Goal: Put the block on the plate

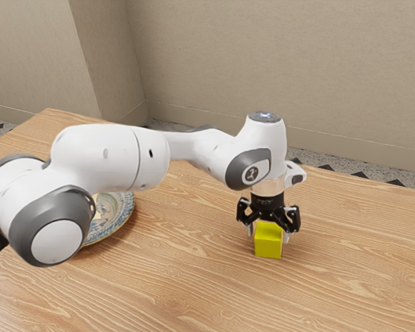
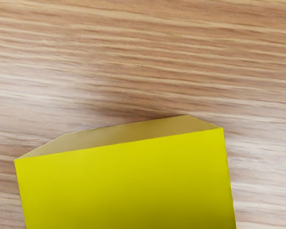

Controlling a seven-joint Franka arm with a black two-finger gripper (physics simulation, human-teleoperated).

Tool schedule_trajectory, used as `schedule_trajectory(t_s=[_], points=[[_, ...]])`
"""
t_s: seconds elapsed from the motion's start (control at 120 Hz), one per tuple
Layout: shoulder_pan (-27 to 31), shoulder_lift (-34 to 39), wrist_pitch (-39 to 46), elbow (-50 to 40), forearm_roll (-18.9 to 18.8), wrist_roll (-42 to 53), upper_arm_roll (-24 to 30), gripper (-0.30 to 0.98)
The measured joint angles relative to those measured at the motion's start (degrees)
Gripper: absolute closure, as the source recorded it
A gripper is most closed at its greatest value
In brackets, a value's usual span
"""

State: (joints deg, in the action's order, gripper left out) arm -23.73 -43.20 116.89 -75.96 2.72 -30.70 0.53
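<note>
Here, spread fingers straddle smooth, boxy yellow block.

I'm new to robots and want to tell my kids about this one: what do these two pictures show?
The machine is a jointed white robot arm ending in a black gripper, its "hand". The exterior view is taken from beside the arm; the wrist view comes from a camera on that hand, looking down. On the wooden table is a patterned plate, partly hidden by the arm. The gripper is at a yellow block, away from the plate; I can't tell whether it holds it.
</note>
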Motion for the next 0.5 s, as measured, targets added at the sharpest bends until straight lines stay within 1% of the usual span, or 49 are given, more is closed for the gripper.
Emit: schedule_trajectory(t_s=[0.233, 0.425, 0.5], points=[[0.32, -1.46, 2.27, -0.52, -0.09, -0.31, 0.00, 0.00], [0.31, -1.31, 3.67, -2.01, 0.07, -0.24, -0.08, 0.00], [0.28, -1.09, 3.92, -2.08, 0.02, -0.14, -0.26, 0.05]])
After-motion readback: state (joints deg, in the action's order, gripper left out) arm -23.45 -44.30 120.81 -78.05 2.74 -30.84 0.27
